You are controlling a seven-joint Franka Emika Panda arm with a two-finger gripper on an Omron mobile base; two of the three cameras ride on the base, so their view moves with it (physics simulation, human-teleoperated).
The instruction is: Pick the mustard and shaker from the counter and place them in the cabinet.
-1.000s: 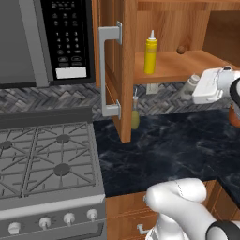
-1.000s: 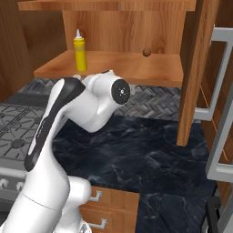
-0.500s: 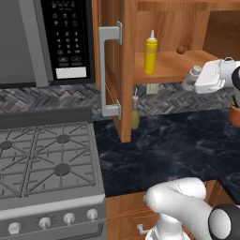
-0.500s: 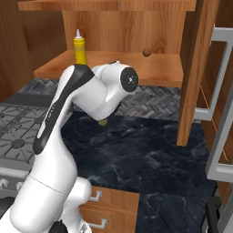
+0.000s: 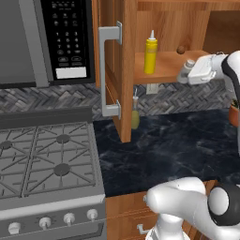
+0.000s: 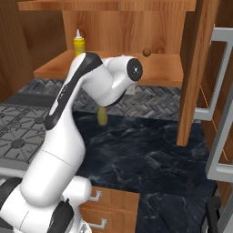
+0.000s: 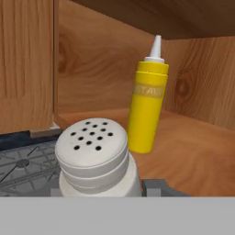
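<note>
The yellow mustard [image 5: 150,54] stands upright on the inner shelf of the wooden cabinet [image 5: 164,72], toward its left side. My gripper [image 5: 190,74] hangs at the shelf's front edge, to the right of the mustard, and is shut on the pale shaker [image 5: 189,64]. In the hand view the shaker [image 7: 94,153] sits close up between my fingers, its perforated cap toward the camera, with the mustard [image 7: 148,105] upright behind it on the shelf board. Whether the shaker touches the shelf I cannot tell. The dark marbled counter [image 5: 178,145] lies below.
A small brown ball [image 5: 180,49] rests at the shelf's back. An olive-green bottle [image 5: 135,115] stands on the counter under the open door with the silver handle [image 5: 110,70]. The microwave [image 5: 47,42] and stove [image 5: 47,159] are on the left. Another open door [image 6: 200,68] hangs on the right.
My gripper has carried the shaker upward and leftward, from below the shelf's right end to its front edge. The mustard has not moved.
</note>
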